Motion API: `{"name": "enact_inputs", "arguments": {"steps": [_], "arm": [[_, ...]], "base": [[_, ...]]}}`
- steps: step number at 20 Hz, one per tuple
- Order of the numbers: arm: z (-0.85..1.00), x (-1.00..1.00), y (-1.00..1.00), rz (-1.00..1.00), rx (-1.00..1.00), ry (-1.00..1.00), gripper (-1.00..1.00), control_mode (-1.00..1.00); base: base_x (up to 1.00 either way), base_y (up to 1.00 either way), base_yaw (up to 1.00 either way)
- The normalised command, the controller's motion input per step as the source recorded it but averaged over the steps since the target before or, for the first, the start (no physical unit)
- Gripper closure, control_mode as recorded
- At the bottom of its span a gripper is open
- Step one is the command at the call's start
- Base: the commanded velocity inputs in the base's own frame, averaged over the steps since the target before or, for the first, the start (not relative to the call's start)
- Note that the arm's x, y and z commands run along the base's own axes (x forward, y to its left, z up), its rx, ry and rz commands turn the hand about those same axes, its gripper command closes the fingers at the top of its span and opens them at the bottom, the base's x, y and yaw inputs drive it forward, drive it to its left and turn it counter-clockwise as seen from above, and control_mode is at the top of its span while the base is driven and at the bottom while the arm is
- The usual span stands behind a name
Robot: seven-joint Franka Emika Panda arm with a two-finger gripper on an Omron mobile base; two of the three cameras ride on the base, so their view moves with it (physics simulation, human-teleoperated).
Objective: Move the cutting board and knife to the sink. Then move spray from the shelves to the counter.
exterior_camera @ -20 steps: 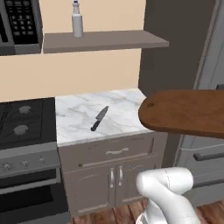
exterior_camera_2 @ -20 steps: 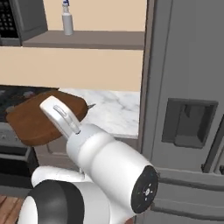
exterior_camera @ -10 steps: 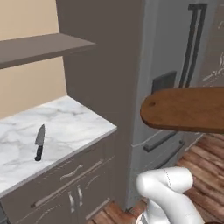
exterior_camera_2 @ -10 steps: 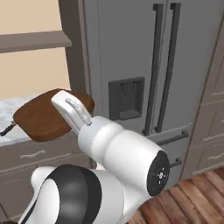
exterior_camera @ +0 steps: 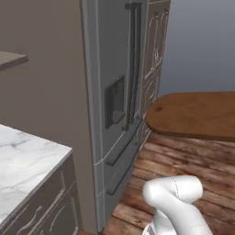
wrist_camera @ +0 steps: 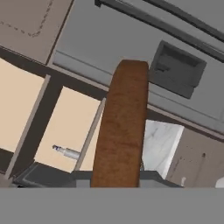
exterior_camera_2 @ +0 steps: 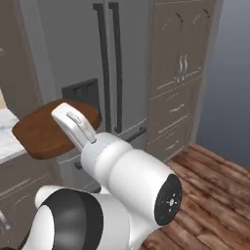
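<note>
The robot is carrying the cutting board (exterior_camera: pixel 195 115) clamped in its gripper (wrist_camera: pixel 116 181), level in the air beside the refrigerator (exterior_camera: pixel 117 92); reaching the sink is the next need.

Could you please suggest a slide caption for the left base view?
Cutting board carried level past the refrigerator, marble counter at lower left.

A home kitchen is showing here: a tall grey refrigerator (exterior_camera_2: pixel 97 73) with long dark handles and a door dispenser is standing beside full-height grey-brown pantry cabinets (exterior_camera_2: pixel 180 73). A white marble counter (exterior_camera: pixel 23 170) over panelled cabinet fronts is running up to the refrigerator's side, and reddish wooden floorboards (exterior_camera: pixel 183 158) are stretching across the room toward a plain grey wall (exterior_camera: pixel 202 46).
</note>
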Motion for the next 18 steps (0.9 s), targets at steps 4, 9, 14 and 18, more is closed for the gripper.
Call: {"name": "enact_inputs", "arguments": {"steps": [4,9,14,18], "arm": [[0.0,0.0,0.0,0.0,0.0,0.0,1.0,1.0],[0.0,0.0,0.0,0.0,0.0,0.0,1.0,1.0],[0.0,0.0,0.0,0.0,0.0,0.0,1.0,1.0],[0.0,0.0,0.0,0.0,0.0,0.0,1.0,1.0]], "base": [[0.01,-0.68,-0.57],[0.29,-0.71,-0.59],[0.47,-0.68,-0.63],[0.57,-0.62,-0.61]]}}
